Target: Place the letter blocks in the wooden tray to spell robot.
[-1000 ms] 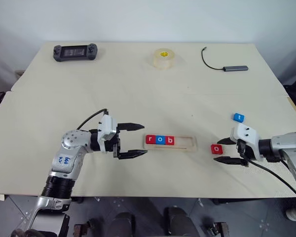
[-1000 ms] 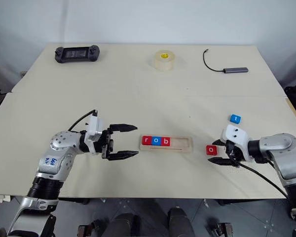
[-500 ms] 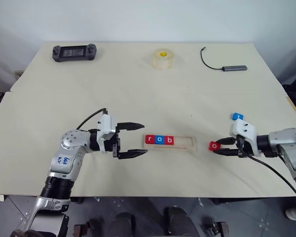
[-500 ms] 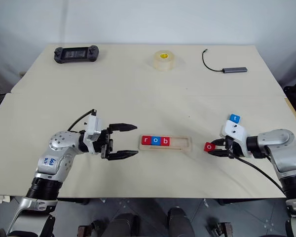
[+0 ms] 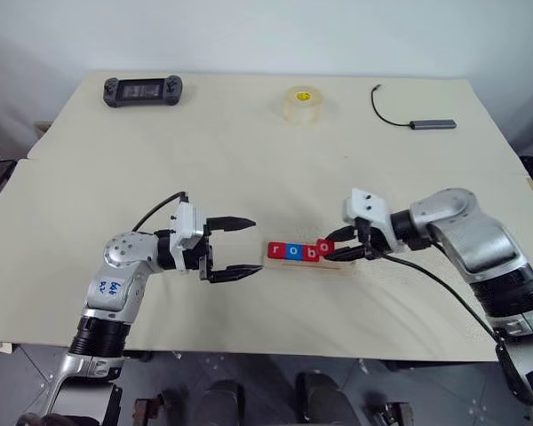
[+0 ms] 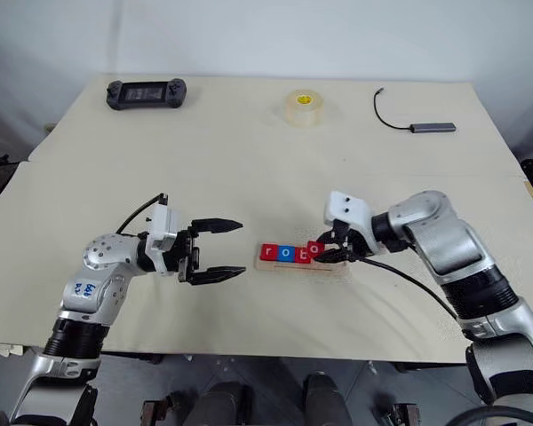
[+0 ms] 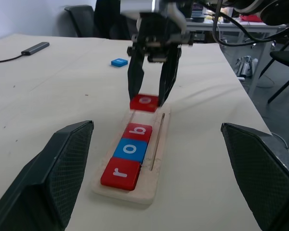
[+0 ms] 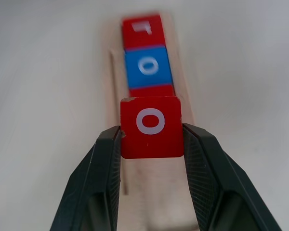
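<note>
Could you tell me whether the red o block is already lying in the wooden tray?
Not yet: the right gripper holds the red o block above the wooden tray.

Wooden tray (image 5: 342,263) lies near the table's (image 5: 249,160) front edge, centre. Three letter blocks (image 5: 292,251) sit in its left end, side by side. Fourth block (image 7: 144,102) held just above the tray, right of them. Fifth block (image 7: 119,62) lies farther right, well apart.

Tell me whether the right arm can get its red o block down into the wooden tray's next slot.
Probably yes. The right gripper, jaws shut on the red o block, hovers over the light wooden tray just past the red b block; that slot looks bare.
</note>
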Controlling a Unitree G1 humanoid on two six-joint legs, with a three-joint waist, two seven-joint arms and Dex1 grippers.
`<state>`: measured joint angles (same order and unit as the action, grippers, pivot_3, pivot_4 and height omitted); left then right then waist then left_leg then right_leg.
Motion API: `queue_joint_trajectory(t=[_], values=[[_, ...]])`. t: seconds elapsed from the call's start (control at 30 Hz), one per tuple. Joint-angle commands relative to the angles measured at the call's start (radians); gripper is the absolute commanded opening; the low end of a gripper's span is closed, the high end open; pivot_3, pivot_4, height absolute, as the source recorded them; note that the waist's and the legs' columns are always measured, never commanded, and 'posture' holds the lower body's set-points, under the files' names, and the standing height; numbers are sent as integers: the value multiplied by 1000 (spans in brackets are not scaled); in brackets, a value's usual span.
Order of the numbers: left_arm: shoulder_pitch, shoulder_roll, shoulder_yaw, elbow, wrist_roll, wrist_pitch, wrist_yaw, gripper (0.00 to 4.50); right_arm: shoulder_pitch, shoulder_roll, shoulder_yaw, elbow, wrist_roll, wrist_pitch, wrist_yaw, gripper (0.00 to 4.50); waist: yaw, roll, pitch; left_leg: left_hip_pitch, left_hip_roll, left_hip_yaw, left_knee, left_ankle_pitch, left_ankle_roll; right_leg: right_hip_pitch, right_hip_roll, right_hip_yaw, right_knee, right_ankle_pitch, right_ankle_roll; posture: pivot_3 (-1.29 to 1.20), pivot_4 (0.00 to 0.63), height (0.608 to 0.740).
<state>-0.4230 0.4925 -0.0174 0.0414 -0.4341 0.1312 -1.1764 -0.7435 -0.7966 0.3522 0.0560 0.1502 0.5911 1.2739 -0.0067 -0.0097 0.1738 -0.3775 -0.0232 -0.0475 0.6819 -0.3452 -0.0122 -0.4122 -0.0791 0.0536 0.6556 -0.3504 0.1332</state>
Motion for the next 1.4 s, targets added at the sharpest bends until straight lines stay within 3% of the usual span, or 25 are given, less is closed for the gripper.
queue_joint_trajectory(t=[0.03,0.53,0.57,0.77,0.93,1.03,1.17,1.33,1.4], values=[[16,11,17,-56,-15,3,15,4500,-22,0,9,35,-40,-46,9,1453,3,0,0,-1,0,0,0,0,0,0,0,0,0,0,0,0,150,740],[55,24,28,-103,-23,19,51,4500,-37,22,26,83,-69,-76,59,1453,-2,0,0,-1,0,0,0,0,0,-1,0,0,0,0,0,0,150,740],[54,24,28,-103,-23,19,52,4500,-36,22,25,81,-70,-74,60,2193,-2,0,0,-1,1,0,0,0,0,-1,1,0,0,0,0,0,150,740],[54,21,25,-103,-24,18,57,4500,-39,20,-22,64,-51,-52,46,4161,-1,0,0,-1,1,0,0,0,0,-1,0,0,0,0,0,0,150,740],[55,20,24,-99,-24,16,57,4500,1,-50,-84,11,-13,-30,69,4161,3,0,0,-1,0,0,0,0,0,-1,0,-1,0,0,0,0,150,740],[58,20,25,-97,-25,13,57,4500,37,-87,-130,-20,10,-16,64,3553,5,0,0,-1,0,0,0,0,0,0,0,-1,-1,0,0,0,150,740],[54,17,22,-86,-23,8,54,4500,85,-110,-157,-29,7,-18,34,2226,4,0,0,-1,0,0,0,0,0,0,0,-1,-1,0,0,0,150,740],[32,9,11,-73,-19,7,47,4500,103,-62,-136,-16,-10,-22,-26,492,-2,0,0,-1,1,0,0,0,0,-1,1,0,0,0,0,0,150,740],[30,9,12,-70,-18,6,44,4500,97,-43,-127,-17,-10,-10,-40,29,-1,0,0,-1,1,0,0,0,0,-1,1,0,0,0,0,0,150,740]])
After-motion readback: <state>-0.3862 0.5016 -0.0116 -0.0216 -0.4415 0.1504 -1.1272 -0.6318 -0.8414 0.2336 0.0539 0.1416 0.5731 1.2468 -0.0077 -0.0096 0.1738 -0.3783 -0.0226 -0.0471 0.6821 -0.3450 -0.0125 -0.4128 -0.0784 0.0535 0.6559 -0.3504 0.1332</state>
